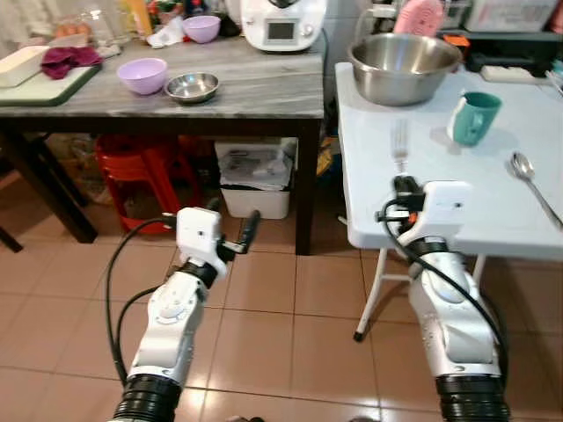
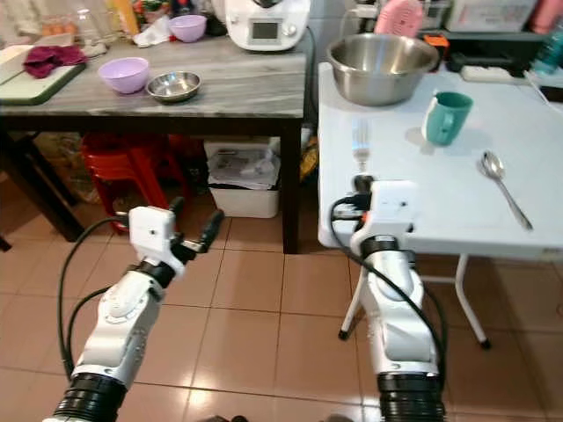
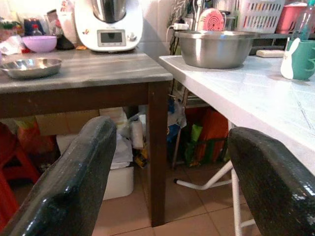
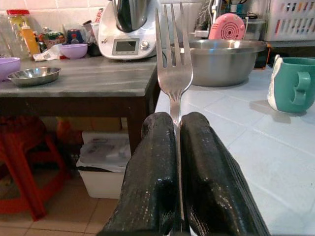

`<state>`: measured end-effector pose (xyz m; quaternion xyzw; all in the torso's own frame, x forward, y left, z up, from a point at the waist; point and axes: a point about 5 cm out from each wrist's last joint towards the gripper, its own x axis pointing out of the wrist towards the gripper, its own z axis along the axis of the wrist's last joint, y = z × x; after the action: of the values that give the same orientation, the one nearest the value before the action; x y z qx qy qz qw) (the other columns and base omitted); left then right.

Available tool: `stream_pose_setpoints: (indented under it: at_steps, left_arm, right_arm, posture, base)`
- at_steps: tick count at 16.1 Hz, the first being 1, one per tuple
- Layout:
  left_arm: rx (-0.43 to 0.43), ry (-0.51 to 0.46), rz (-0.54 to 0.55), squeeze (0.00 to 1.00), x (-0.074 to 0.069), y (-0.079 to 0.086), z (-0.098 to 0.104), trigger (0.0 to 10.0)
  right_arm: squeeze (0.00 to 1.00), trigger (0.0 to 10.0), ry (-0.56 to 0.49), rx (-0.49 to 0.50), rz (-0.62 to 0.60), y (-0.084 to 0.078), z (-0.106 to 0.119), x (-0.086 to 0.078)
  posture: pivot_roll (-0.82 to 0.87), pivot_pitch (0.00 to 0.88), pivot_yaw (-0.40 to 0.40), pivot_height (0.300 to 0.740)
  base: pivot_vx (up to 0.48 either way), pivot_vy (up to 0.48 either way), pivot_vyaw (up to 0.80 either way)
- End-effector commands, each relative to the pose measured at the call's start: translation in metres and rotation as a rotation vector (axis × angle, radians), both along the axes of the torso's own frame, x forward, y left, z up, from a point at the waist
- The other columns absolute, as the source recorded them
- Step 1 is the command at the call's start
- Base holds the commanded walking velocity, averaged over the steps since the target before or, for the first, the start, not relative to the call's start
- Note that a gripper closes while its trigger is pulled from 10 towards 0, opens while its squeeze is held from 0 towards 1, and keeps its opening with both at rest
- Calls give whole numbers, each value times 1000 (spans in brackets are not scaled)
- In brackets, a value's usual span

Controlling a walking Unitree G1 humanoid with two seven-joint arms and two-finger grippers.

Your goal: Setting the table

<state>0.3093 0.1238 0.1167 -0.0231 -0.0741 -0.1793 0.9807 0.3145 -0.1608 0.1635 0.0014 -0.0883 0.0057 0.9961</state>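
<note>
I've got the fork (image 4: 173, 59) pinched in the right gripper (image 4: 176, 147), tines forward, out over the near edge of the white tabletop (image 1: 475, 202); the risk I'm watching is that thin handle, because the grip sits high on it and only the head and neck of the fork stick out ahead, so any knock of the tines on the surface could twist it in the pads or lever it loose; it's also close to the table's edge, so a fork let go here could slide off to the tiled floor (image 1: 264, 325); further in, the teal mug (image 1: 475, 117) and the big steel mixing bowl (image 1: 406, 66) stand ahead, well apart from the fork for now, and the spoon (image 1: 532, 180) lies off to the right, so a long reach could nudge one of them; jaws on the right are pressed together on the handle, no gap showing except the metal between them; left gripper (image 1: 230, 236) hangs over the floor in front of the dark wooden tabletop (image 1: 255, 92), jaws wide apart, holding nothing and touching nothing.
</note>
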Motion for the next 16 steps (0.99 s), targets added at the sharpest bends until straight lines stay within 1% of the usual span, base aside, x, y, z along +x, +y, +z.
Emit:
stream_pose_setpoints:
  at_steps: [1,16]
  left_arm:
    - [7,-10,-2,0,1,-2,3,10000]
    - [-1,-13,-15,0,-1,-11,4,10000]
  right_arm:
    - [0,10000,-12,-7,-17,-4,2,0]
    - [0,10000,-19,-9,-27,-6,1,1]
  posture:
    - [-147,100,82,740]
    - [-141,109,86,740]
  base:
    - [0,435,0]
    - [0,466,0]
